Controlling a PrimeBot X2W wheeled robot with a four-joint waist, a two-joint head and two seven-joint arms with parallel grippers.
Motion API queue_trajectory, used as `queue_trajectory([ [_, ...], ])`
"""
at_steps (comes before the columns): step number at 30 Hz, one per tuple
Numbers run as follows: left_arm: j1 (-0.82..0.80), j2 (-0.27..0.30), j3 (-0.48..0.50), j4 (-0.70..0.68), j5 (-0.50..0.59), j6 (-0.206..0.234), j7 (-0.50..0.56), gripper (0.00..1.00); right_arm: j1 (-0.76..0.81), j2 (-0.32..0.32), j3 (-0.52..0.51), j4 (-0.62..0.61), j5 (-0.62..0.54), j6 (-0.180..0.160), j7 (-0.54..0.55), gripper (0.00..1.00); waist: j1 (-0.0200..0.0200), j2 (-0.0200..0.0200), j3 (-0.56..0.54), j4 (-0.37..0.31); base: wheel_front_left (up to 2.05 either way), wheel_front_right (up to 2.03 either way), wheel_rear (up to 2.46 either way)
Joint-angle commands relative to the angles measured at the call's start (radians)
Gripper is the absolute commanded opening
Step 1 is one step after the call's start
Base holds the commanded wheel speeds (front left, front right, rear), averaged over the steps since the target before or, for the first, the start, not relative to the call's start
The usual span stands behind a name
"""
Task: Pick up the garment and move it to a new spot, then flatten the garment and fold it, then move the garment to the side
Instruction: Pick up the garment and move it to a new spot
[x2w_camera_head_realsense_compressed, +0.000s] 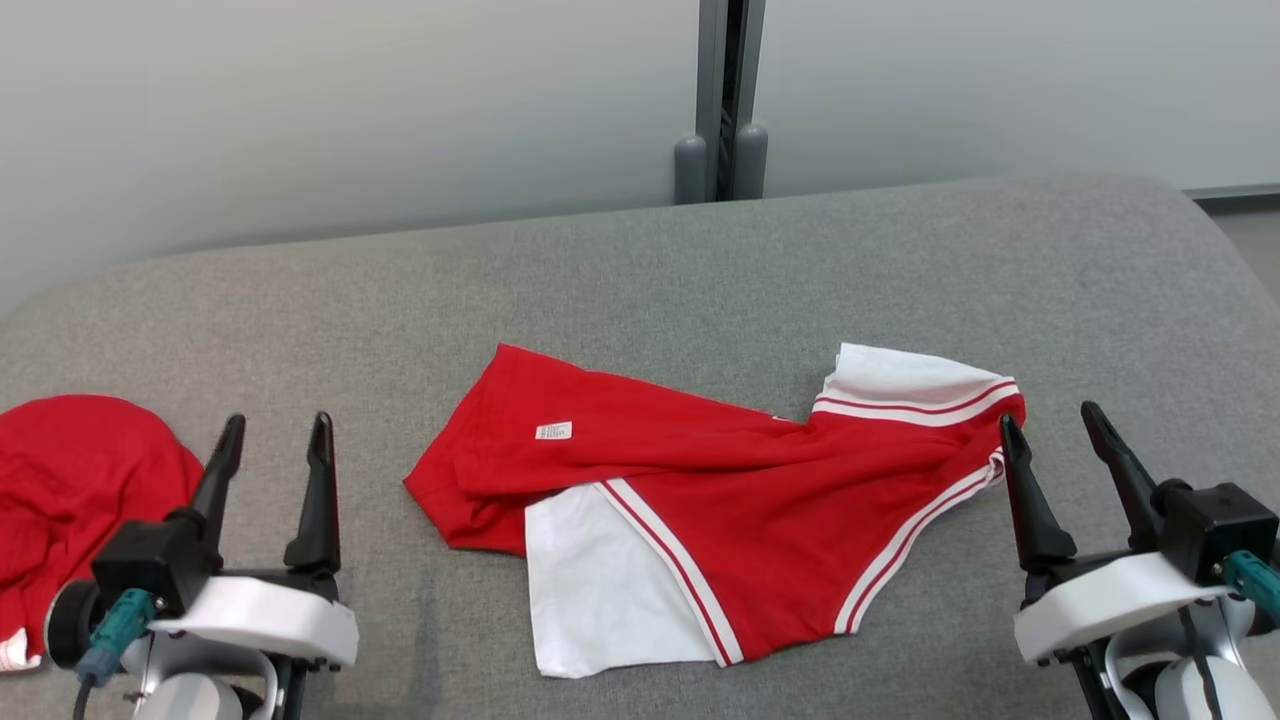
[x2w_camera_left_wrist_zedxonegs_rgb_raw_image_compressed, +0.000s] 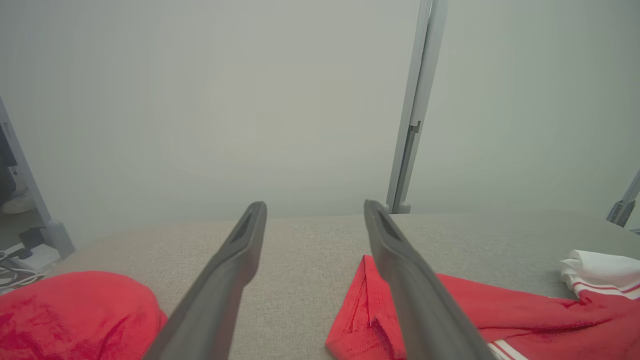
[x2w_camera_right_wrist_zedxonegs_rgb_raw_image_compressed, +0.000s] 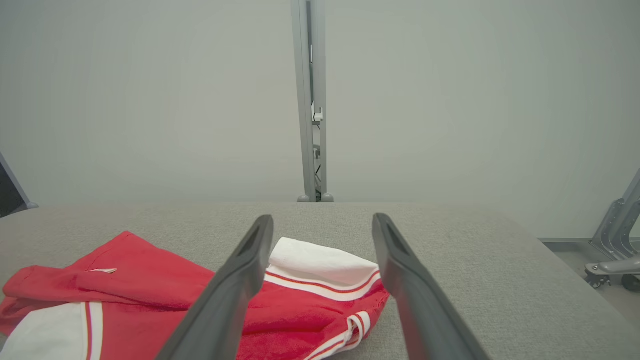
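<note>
The garment (x2w_camera_head_realsense_compressed: 760, 500) was bright red with plain white panels, each edged by thin red-and-white stripes; one white panel showed between the right gripper's (x2w_camera_head_realsense_compressed: 1049, 415) dark grey fingers (x2w_camera_right_wrist_zedxonegs_rgb_raw_image_compressed: 225, 295). A small white label (x2w_camera_head_realsense_compressed: 553, 431) sat on the red nearer the left gripper's (x2w_camera_head_realsense_compressed: 278, 420) fingers. Outside those fingers lay a plain red cloth (x2w_camera_head_realsense_compressed: 70, 480). The table (x2w_camera_head_realsense_compressed: 700, 270) was mottled grey. Beyond the fingertips the wall (x2w_camera_head_realsense_compressed: 350, 110) was pale grey, its post (x2w_camera_head_realsense_compressed: 722, 100) darker grey. The left wrist's housing (x2w_camera_head_realsense_compressed: 270, 610) was white, its connector (x2w_camera_head_realsense_compressed: 120, 615) teal.
</note>
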Motion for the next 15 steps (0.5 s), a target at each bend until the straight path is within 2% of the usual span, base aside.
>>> queue_trajectory([
  [1, 0.021, 0.009, -0.005, -0.018, 0.012, 0.012, 0.010, 1.00, 0.018, -0.006, -0.005, -0.001, 0.002, 0.000, 0.004, 1.00, 0.0000, 0.0000, -0.017, 0.000, 0.00, 0.00, 0.00],
  [6, 0.082, 0.014, -0.018, -0.081, 0.017, 0.045, 0.040, 1.00, 0.059, -0.004, -0.014, -0.015, -0.003, 0.000, 0.017, 1.00, 0.0000, 0.0000, -0.045, -0.006, 0.00, 0.00, 0.00],
  [15, 0.116, 0.025, -0.023, -0.131, 0.022, 0.074, 0.074, 1.00, 0.091, 0.000, -0.025, -0.046, -0.003, 0.000, 0.040, 1.00, 0.0000, 0.0000, -0.051, -0.006, 0.00, 0.00, 0.00],
])
